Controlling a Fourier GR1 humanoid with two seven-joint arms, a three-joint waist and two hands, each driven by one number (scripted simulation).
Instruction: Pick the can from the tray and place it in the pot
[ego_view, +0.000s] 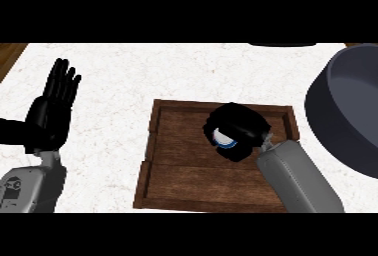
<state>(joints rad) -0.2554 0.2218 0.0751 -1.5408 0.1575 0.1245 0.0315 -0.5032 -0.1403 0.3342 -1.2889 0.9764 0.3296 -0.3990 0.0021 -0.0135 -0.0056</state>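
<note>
A brown wooden tray (177, 192) lies on the white marbled counter, in the middle of the head view. Over its upper half my right hand (238, 125) is curled round the can (223, 137); only a small white patch with a blue rim shows between the black fingers. Whether the can is lifted off the tray or still resting on it cannot be told. The dark grey pot (341, 115) stands at the right edge, its wall close to the tray's right rim. My left hand (52, 107) rests open at the left, fingers up.
White counter (148, 75) spreads behind and to the left of the tray. A strip of wooden edge (11, 52) shows at the top left corner. A dark object (284, 44) peeks in at the top edge.
</note>
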